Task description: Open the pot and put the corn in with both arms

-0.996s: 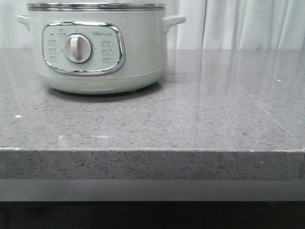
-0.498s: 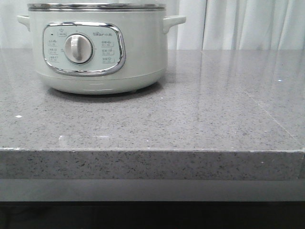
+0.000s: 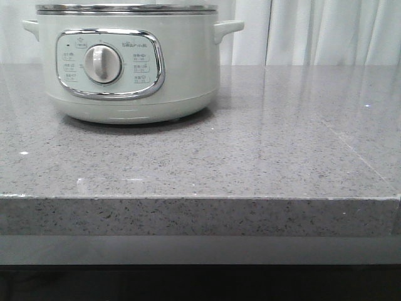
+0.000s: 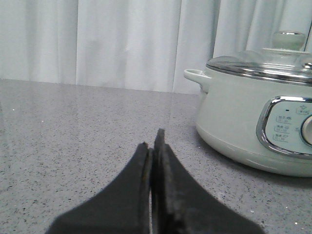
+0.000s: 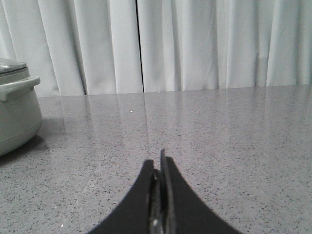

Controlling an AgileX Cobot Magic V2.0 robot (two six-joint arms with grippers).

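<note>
The pot [image 3: 128,63] sits on the grey stone counter [image 3: 250,157], toward the far left, its control panel and dial [image 3: 102,63] facing the front edge. A glass lid [image 4: 265,63] with a round knob [image 4: 288,40] covers it, so the pot is closed. No corn shows in any view.

The left claw [image 4: 155,146] hangs low over the counter with its 2 fingers pressed together, holding nothing; the pot stands near it, off to one side and a little ahead. The right claw [image 5: 158,165] is also pressed together and empty, well apart from the pot [image 5: 17,112].

Bare counter runs from the pot to the right edge and forward to the front edge. White curtains [image 5: 195,44] hang behind the far edge.
</note>
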